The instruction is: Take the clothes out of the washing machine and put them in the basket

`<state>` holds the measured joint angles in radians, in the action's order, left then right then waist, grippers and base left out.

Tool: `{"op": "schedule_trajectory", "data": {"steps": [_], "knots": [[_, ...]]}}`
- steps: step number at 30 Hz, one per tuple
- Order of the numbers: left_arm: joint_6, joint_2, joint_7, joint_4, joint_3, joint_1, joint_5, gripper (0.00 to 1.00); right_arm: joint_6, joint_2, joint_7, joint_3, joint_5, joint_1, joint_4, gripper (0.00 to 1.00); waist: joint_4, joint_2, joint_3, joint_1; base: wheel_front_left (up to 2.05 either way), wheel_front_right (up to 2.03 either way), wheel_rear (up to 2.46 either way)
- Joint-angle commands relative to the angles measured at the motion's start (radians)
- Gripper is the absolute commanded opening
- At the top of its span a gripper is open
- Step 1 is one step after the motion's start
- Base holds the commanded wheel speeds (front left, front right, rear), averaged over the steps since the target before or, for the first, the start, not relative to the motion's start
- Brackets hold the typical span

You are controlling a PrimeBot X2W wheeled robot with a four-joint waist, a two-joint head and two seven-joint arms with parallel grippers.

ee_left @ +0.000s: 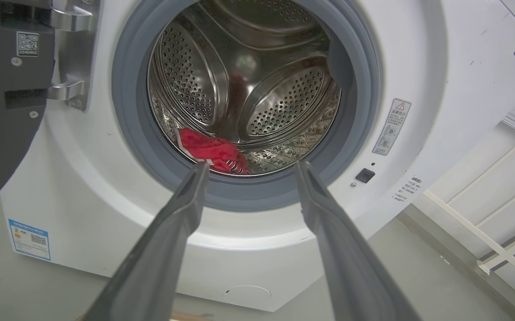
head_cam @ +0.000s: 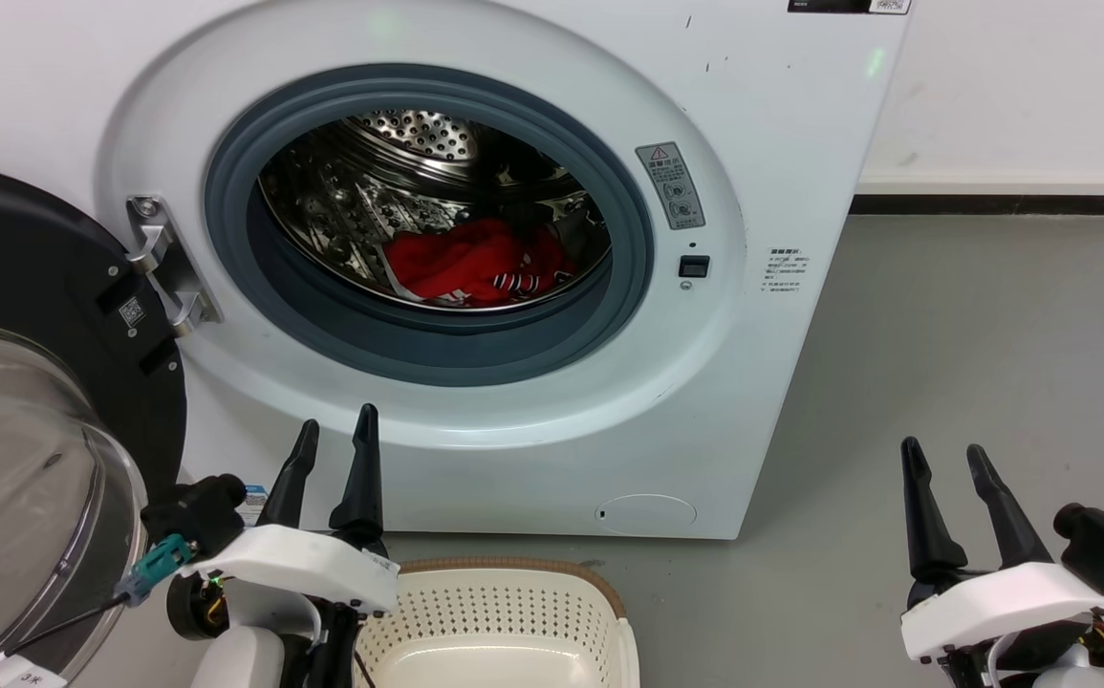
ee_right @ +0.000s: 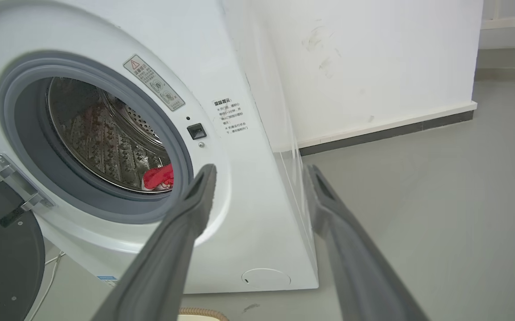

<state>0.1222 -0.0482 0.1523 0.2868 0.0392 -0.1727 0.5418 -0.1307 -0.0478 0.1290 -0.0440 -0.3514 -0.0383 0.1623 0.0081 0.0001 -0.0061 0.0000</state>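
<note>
The left gripper hangs low in front of the washing machine. Its fingers are parted to a moderate gap and hold nothing. The right gripper is parted about as far and is also empty. It sits well off to the right over the bare floor.

The basket stands on the floor in front of the machine, just beside the left gripper, and nothing can be seen in it. The door is swung fully open to the left. The clothes, a red bundle with striped trim, lie low in the drum, near its front.

I judge the task to be at its first step, with the reach into the drum not yet begun. The left arm looks better placed for it. It would need to pass through the porthole, clear the grey seal, drop onto the fabric and close on a thick fold.

The left wrist view looks straight into the drum and places the bundle toward the lower left, close behind the seal. The right wrist view comes in from the side. It catches a small red corner past the seal, plus the machine's side panel and the wall. The head view sets the basket and both arms in relation to each other.
</note>
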Motion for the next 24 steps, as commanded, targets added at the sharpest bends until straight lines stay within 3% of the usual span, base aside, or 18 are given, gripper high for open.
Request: {"op": "schedule_trajectory", "data": {"steps": [1, 24], "knots": [[-0.004, -0.003, 0.008, -0.005, 0.006, -0.023, -0.031, 1.00, 0.000, -0.004, 0.008, 0.002, 0.035, 0.001, -0.011, 1.00, 0.001, -0.0001, 0.000, 0.0000, 0.00, 0.00, 0.00], [-0.022, -0.003, 0.064, 0.034, 0.027, -0.042, -0.266, 1.00, 0.000, -0.004, 0.037, 0.003, 0.279, 0.011, -0.007, 1.00, 0.007, -0.0001, 0.003, 0.0000, 0.00, 0.00, 0.00]]}}
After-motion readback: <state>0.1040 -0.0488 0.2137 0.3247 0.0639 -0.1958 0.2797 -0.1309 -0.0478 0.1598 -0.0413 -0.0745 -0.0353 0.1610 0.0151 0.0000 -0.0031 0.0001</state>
